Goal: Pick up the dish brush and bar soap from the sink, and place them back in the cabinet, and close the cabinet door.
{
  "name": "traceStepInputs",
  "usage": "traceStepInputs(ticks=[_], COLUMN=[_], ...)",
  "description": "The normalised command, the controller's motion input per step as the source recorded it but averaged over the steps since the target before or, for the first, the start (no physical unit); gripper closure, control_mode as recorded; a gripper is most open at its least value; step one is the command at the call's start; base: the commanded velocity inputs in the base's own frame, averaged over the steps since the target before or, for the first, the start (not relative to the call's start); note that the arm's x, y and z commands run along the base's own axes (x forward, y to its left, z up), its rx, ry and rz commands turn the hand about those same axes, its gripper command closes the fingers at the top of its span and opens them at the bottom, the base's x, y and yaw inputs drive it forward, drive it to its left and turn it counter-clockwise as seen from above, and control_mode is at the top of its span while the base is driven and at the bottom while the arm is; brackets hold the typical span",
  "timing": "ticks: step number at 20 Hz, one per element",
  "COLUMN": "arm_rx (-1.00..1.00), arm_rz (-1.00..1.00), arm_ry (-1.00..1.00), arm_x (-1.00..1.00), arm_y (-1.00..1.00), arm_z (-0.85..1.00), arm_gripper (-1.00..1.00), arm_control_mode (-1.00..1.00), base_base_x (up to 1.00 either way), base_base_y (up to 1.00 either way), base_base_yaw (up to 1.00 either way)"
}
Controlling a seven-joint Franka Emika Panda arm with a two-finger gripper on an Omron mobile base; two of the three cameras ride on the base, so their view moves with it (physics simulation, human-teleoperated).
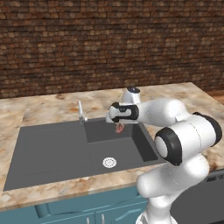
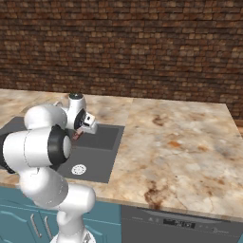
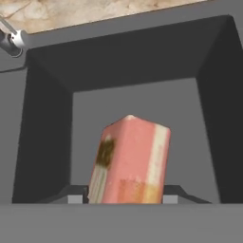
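Bar soap point(image 3: 129, 161) between tool point(image 3: 124, 198) fingertips

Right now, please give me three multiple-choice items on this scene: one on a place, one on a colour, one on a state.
1. Where is the bar soap?
A on the counter
B in the claw, over the sink
C on the drain

2. What colour is the sink?
A white
B dark grey
C teal

3. What is the claw's state?
A open, empty
B shut on the faucet
C shut on the bar soap

Key:
1 B: the hand view shows it in the claw, above the sink floor.
2 B: both base views show it dark grey.
3 C: the block sits gripped at both sides.
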Motion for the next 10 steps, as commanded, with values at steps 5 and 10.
traceStepInputs(ticks=[5, 10], arm_rx=[-0.01, -0.03], arm_rz=[-0.01, -0.02], arm_ry=[0.13, 0.07], arm_x=[-0.30, -0.45], arm_y=[-0.09, -0.22], arm_z=[0.53, 0.36], arm_gripper=[1.00, 1.00], arm_control_mode=[-1.00, -1.00], base_base_x=[0.00, 0.00], base_base_y=[0.00, 0.00], base_base_yaw=[0.00, 0.00])
